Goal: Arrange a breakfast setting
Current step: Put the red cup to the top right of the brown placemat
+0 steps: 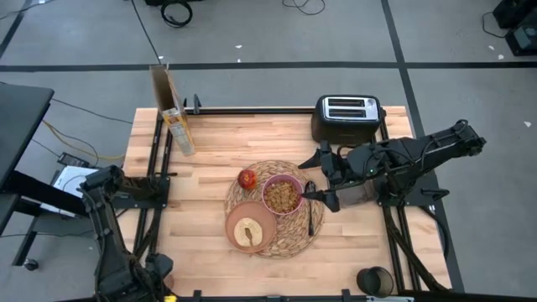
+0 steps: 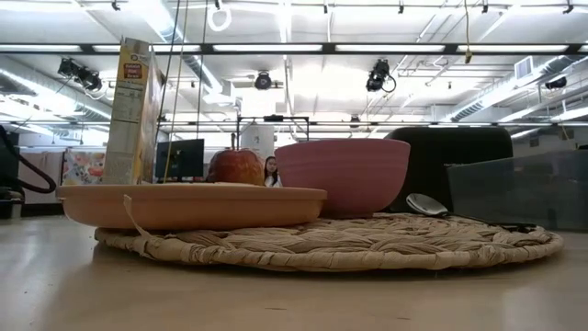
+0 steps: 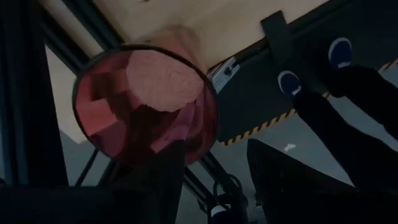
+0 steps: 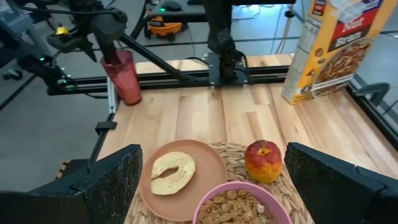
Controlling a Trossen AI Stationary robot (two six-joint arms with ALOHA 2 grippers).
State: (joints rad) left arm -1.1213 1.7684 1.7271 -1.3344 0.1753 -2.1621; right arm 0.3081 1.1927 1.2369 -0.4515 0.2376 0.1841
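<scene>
1. My left gripper [image 4: 109,37] is part open and empty by the pinkish-red tumbler [image 4: 125,77] at the table's left edge.
2. The tall cardboard cereal box [image 4: 324,50] reads "Bran".
3. On the round woven straw placemat [image 1: 289,241] sit the tan-brown plate [image 1: 265,221] with toast slice [image 1: 247,232], red apple [image 1: 247,178], and small pink bowl [image 1: 283,195].
4. My right gripper [image 1: 323,177] hangs wide open and empty beside the bowl, above the metal spoon [image 1: 310,214].

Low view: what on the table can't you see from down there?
Toast slice: behind the plate rim.
Bowl contents: behind its wall.
Tumbler, by the left gripper at the table's left edge: out of frame.
Right gripper, open at the mat's right side: out of frame.
</scene>
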